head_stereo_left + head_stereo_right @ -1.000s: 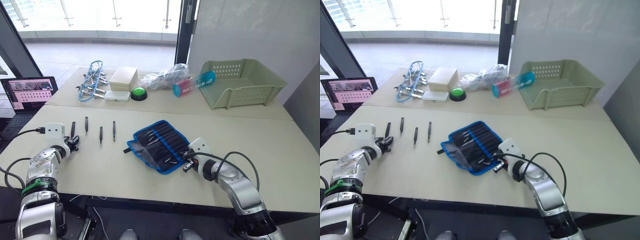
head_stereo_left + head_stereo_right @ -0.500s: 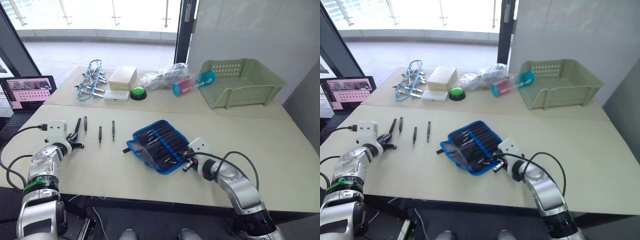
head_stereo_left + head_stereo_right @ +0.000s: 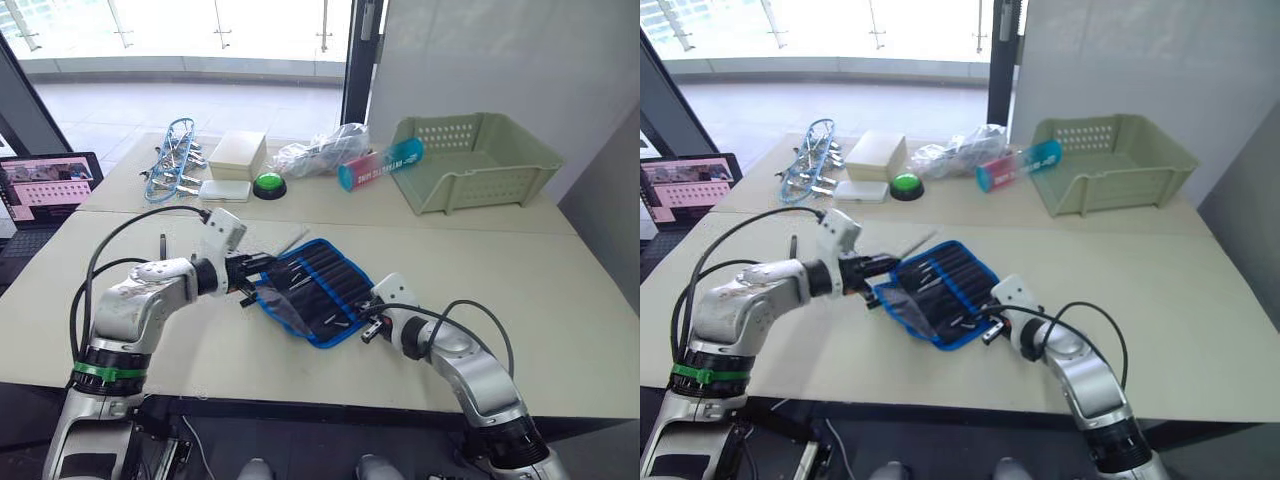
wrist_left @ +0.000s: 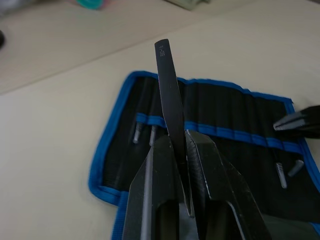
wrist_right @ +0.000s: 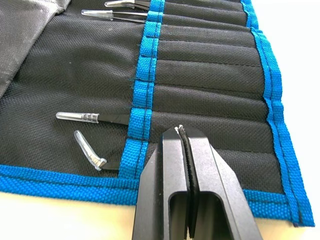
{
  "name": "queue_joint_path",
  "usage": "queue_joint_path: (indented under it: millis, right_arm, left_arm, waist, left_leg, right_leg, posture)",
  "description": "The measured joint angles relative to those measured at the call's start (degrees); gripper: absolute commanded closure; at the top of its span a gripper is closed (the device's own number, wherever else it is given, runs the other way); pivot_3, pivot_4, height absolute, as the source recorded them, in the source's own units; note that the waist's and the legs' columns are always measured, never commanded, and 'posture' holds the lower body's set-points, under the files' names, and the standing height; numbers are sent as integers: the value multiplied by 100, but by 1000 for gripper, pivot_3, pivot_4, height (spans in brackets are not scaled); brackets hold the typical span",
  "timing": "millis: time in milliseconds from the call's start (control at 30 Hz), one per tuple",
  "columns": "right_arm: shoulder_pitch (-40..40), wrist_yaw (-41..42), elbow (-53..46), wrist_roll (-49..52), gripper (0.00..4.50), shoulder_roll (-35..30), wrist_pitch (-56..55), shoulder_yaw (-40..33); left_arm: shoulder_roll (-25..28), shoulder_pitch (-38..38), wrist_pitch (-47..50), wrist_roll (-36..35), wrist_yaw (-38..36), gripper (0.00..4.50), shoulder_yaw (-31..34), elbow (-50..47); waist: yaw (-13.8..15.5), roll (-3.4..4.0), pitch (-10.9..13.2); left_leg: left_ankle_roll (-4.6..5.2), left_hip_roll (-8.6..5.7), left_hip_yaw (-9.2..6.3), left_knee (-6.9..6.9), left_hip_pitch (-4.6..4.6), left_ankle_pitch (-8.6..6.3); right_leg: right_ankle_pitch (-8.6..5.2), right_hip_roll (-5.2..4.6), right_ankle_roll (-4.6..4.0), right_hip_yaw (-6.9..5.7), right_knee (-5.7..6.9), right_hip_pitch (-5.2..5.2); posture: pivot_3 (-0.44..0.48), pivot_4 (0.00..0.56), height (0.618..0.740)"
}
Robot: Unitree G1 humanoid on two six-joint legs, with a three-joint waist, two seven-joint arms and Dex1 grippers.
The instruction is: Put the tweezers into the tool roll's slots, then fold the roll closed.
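One of the tweezers (image 4: 170, 90) is gripped in the left jaws (image 4: 183, 150) above the tool roll (image 3: 315, 290); the right jaws (image 5: 184, 150), closed and empty, pin its edge. A missed slot is risked.

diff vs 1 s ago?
The left hand took one of the tweezers from the row at the table's left and carried it rightward to the tool roll, holding it over the open slots. The right hand stayed shut at the roll's near right edge. The roll stayed open and unmoved.
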Motion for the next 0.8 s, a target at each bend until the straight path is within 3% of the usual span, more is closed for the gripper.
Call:
queue_joint_path:
  millis: [200,433,800]
  right_arm:
    - [26,-39,-10,0,4500,30,0,-22]
    - [60,-93,-43,-1,4500,73,0,-36]
    - [100,-132,-56,-1,4500,156,0,-45]
  left_arm:
    - [560,-244,594,127,-519,4429,-833,123]
    - [883,-571,806,239,-1006,4429,-1333,111]
    - [817,-1150,1051,752,-986,4429,-1803,541]
  waist:
    - [8,3,5]
    - [4,8,10]
    - [2,9,12]
  left_leg:
    - [0,0,-1,2,-2,0]
    - [0,0,-1,1,-4,0]
    - [0,0,-1,2,-5,0]
  right_leg:
    - [0,0,1,0,-2,0]
    - [-1,0,1,0,-2,-2]
    - [-1,0,1,0,-2,-4]
  posture:
    - [0,150,740]
    - [0,150,740]
    - [0,150,740]
